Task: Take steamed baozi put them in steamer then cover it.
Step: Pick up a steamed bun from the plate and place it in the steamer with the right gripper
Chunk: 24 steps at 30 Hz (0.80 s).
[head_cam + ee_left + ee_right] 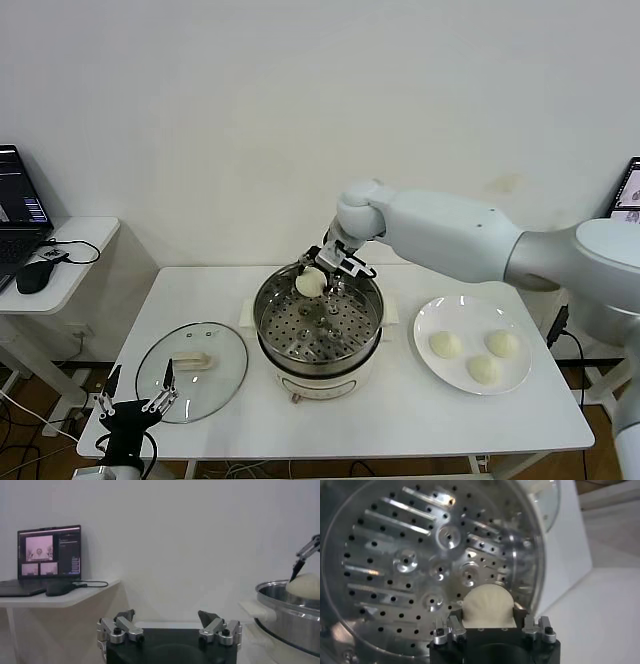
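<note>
The steel steamer (318,325) stands mid-table on its cream base, its perforated tray (410,565) bare. My right gripper (318,278) is shut on one cream-white baozi (309,283) and holds it above the far side of the steamer's rim; the bun fills the jaws in the right wrist view (487,607). Three more baozi (446,344) (502,342) (484,369) lie on the white plate (430,318) at the right. The glass cover (191,371) with its cream handle lies flat on the table at the left. My left gripper (135,398) is open and empty, parked above the table's front left corner.
A side table (75,262) at the far left carries a laptop (18,208) and a mouse (33,277). The steamer's rim and the held bun (304,586) show at the edge of the left wrist view. A wall stands behind the table.
</note>
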Available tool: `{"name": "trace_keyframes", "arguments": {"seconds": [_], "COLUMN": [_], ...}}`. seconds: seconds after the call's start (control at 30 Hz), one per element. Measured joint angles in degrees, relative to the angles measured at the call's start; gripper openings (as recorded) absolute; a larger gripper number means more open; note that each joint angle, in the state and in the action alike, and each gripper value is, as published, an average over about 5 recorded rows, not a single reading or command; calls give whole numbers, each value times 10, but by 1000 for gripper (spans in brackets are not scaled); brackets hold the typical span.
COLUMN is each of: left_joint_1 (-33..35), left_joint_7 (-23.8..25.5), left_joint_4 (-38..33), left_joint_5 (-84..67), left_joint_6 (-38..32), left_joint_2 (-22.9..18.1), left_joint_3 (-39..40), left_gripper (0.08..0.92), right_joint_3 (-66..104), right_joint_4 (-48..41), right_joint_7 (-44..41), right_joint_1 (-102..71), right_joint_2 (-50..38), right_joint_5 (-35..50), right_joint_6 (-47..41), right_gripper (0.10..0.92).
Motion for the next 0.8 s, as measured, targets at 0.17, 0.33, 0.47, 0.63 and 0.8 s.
{"name": "trace_keyframes", "arguments": {"seconds": [0.17,0.33,0.47,0.63,0.8], "left_joint_1": [-2,-1,0,2,4], "left_joint_7": [0,0,0,0,0], "left_joint_4": [0,-1,-3,-7,-11], "left_joint_5": [0,1,1,1,1], "left_joint_6": [0,-1,-2,-2,-2], "left_joint_2": [-1,-2,-3,-4,-3], "left_joint_3": [0,-1,-1,-2,-4], "left_gripper": [823,823,823,823,823], "right_joint_3": [1,4,5,7,4], "right_joint_4": [-21,-38,-43,-37,3], "right_joint_7": [11,21,28,28,12], "right_joint_1": [-13,-24,-26,-18,10], "right_joint_2": [13,22,23,17,-9], "right_joint_5": [-31,-53,-63,-59,-9], "right_joint_6": [23,40,51,51,8], "right_gripper": [636,640,703,810,822]}}
